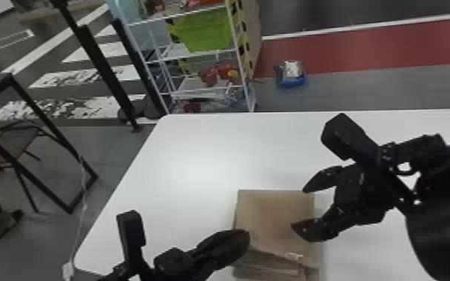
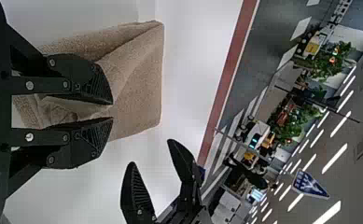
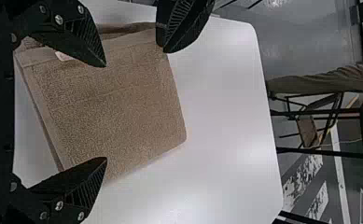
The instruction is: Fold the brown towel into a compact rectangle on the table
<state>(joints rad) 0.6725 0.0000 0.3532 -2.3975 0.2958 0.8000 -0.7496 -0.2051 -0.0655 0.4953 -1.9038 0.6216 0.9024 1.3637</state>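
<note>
Towel (image 1: 273, 213) is overlapped by left gripper (image 1: 247, 239), fingers narrowly parted, grip unclear; right gripper (image 1: 297, 207) is held over its edge, fingers wide.

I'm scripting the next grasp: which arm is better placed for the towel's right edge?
Right, probably: the right end effector is open near that edge; the left end effector is at the towel's opposite side.

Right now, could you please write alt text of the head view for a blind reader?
A folded brown towel lies on a white table. The robot's open right gripper hovers over its right side; the left gripper is at its left edge.
</note>
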